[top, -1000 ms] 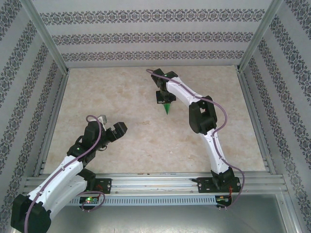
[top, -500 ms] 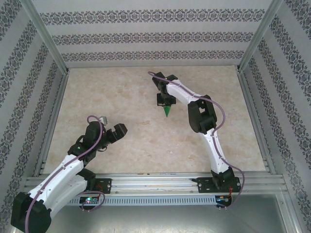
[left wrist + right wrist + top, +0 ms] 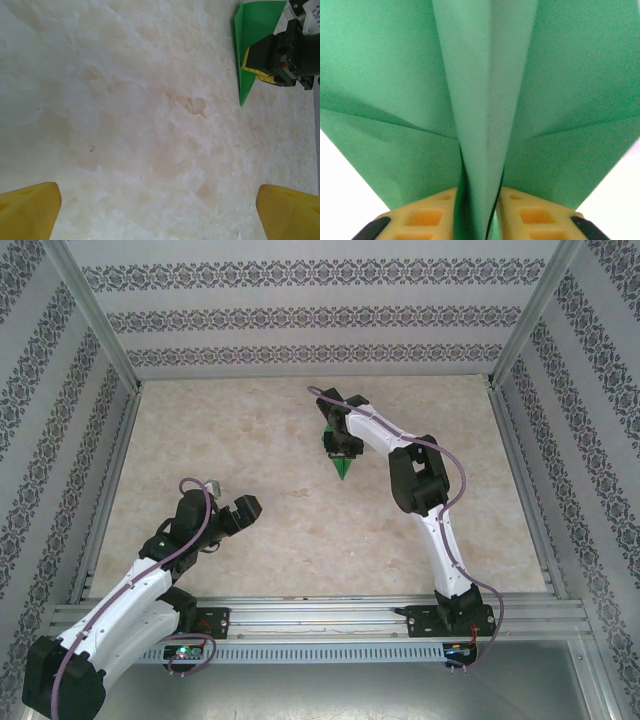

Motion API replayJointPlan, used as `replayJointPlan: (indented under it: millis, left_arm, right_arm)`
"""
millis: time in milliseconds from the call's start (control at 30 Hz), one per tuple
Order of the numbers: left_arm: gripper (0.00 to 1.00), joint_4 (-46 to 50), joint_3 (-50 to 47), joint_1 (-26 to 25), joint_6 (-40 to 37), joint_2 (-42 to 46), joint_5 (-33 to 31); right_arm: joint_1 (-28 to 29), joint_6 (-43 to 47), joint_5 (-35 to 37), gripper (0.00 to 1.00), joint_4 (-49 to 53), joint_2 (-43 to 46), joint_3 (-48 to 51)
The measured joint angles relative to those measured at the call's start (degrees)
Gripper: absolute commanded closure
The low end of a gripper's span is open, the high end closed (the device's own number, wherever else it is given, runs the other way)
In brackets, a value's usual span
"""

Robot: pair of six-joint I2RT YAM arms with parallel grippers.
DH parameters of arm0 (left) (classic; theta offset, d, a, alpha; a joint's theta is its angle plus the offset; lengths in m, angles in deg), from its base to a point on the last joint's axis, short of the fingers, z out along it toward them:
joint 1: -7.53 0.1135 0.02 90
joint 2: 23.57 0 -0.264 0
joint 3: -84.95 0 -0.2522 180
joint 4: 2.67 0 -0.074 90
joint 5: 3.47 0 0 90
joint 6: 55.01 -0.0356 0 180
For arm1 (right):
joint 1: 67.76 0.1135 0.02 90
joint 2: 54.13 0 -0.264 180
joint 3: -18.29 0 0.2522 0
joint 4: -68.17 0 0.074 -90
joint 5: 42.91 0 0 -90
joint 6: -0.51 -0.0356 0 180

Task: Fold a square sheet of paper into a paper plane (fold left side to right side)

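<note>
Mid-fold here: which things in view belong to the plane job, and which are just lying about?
Job: paper plane, its centre fold between the fingers of the right gripper; left gripper, open, away from it.
Not the job: table; patterned walls.

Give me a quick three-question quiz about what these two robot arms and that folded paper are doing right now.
1. True or false: the left claw stands wide open.
2. What colour is the paper plane? A red, B green, C blue.
3. Fill in: the plane's centre fold sits between the fingers of the ____ claw.
Key: 1 true; 2 B; 3 right claw.
</note>
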Motion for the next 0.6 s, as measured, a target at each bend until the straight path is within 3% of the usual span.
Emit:
replayJointPlan:
  millis: [167, 600]
  left_arm:
    - [0.00, 0.1, 0.0, 0.0, 0.0, 0.0, 0.0]
    - [0.00, 0.1, 0.0, 0.0, 0.0, 0.0, 0.0]
  right_arm:
    - [0.0, 0.0, -0.3, 0.62, -0.8, 0.3, 0.4]
    - [0.0, 0.3, -0.4, 0.62, -2.2, 1.3, 2.0]
